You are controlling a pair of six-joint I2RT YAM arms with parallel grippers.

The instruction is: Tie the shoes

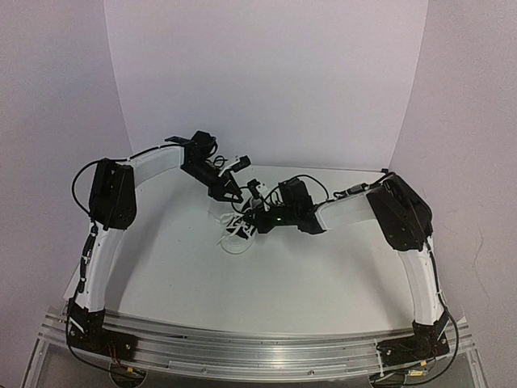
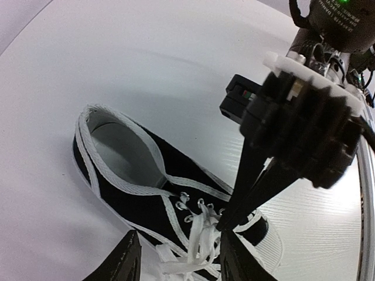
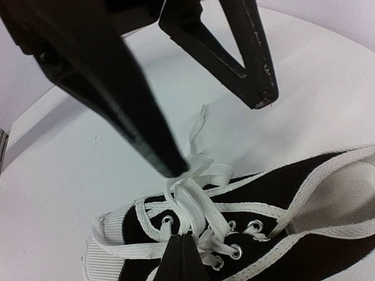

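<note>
R fingers (image 2: 245, 175) pinched shut on laces (image 3: 196, 199), prob. to hold tension; L fingers (image 3: 140, 111) partly open just above, ready for loose strand. Sneaker (image 2: 120, 199) mid desk (image 1: 323, 267), nearer far edge.

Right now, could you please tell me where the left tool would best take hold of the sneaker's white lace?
Probably the loose flat tail of the white lace, trailing clear of the small black canvas sneaker. Come down from above with the open left tool straddling its flat faces; the right tool pinches the crossing.
</note>
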